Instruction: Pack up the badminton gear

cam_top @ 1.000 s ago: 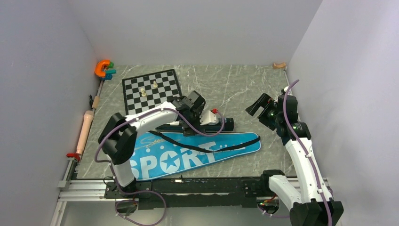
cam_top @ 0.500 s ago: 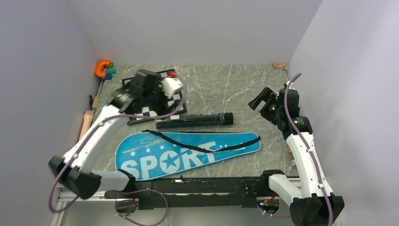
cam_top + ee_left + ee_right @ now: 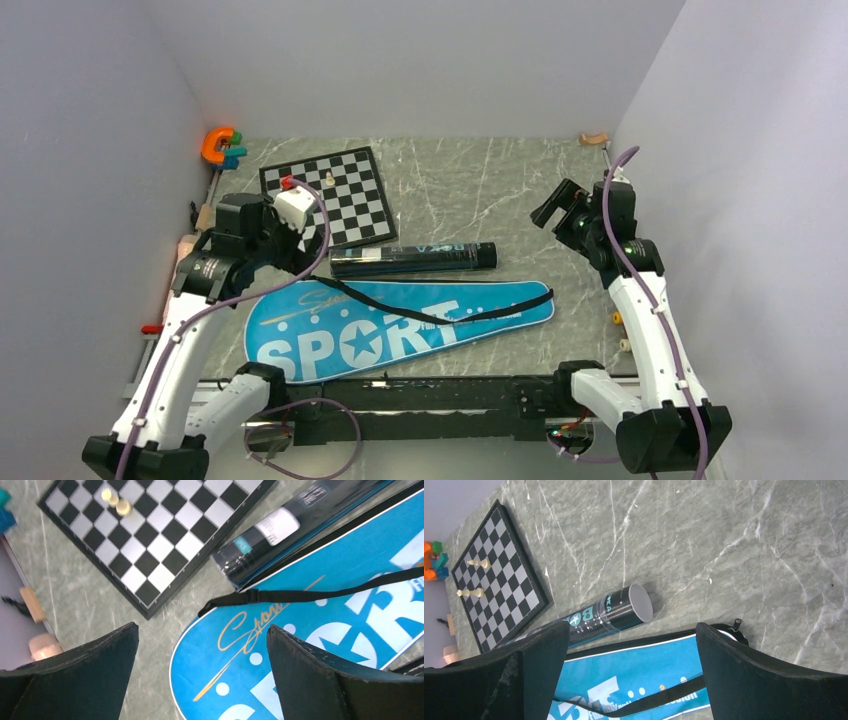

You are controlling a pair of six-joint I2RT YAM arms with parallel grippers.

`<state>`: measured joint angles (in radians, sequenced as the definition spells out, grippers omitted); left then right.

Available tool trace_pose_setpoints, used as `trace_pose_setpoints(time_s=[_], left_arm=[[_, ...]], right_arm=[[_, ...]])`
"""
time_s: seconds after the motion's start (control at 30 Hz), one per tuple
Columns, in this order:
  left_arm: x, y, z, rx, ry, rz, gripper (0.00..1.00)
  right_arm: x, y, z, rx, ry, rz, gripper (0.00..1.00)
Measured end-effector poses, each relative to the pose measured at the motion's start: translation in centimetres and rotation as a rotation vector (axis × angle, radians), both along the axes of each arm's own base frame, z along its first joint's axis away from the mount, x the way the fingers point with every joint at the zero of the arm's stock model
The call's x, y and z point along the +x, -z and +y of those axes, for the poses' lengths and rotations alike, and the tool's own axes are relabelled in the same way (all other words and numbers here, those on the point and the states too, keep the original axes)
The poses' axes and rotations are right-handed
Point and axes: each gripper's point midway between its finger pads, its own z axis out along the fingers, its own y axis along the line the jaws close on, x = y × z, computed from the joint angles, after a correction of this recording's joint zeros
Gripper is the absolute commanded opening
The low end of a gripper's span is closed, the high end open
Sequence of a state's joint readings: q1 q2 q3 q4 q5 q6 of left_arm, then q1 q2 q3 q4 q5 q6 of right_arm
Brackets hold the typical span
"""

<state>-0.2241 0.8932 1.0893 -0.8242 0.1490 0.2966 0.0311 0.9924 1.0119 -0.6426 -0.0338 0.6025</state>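
The blue bag lettered SPORT (image 3: pixel 400 320) lies flat near the front, its black strap (image 3: pixel 420 312) across it. The long black tube (image 3: pixel 415 259) lies just behind it, touching nothing. My left gripper (image 3: pixel 272 250) is open and empty above the bag's wide left end; its wrist view shows the gripper (image 3: pixel 202 630), the bag (image 3: pixel 300 650) and the tube's end (image 3: pixel 270 535). My right gripper (image 3: pixel 553 207) is open and empty, raised at the right; its wrist view shows the gripper (image 3: pixel 632 627), the tube (image 3: pixel 619 611) and the bag (image 3: pixel 639 675). No rackets or shuttlecocks show.
The chessboard (image 3: pixel 325 195) with small pale pieces lies at the back left, its corner close to the tube's left end. The orange clamp (image 3: pixel 218 145) sits in the back left corner. Wooden-handled clamps (image 3: pixel 183 262) line the left edge. Walls close three sides.
My left gripper has left the tube and swung over the chessboard to the left, ending above the bag's wide end. The tube stays where it lay. The right gripper barely moved.
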Motion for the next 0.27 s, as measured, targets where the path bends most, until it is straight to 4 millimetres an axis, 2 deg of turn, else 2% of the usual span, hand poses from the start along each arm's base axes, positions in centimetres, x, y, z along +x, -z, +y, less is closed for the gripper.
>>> trace_pose_setpoints(time_s=[0.1, 0.27], left_arm=[[0.5, 2.5, 0.9, 0.005, -0.046, 0.050, 0.99], [1.5, 5.5, 3.4, -0.007, -0.147, 0.094, 0.99]], right_arm=[[0.6, 0.2, 0.0, -0.011, -0.007, -0.004, 1.00], [1.9, 0.9, -0.5, -0.040, 0.004, -0.004, 1.00]])
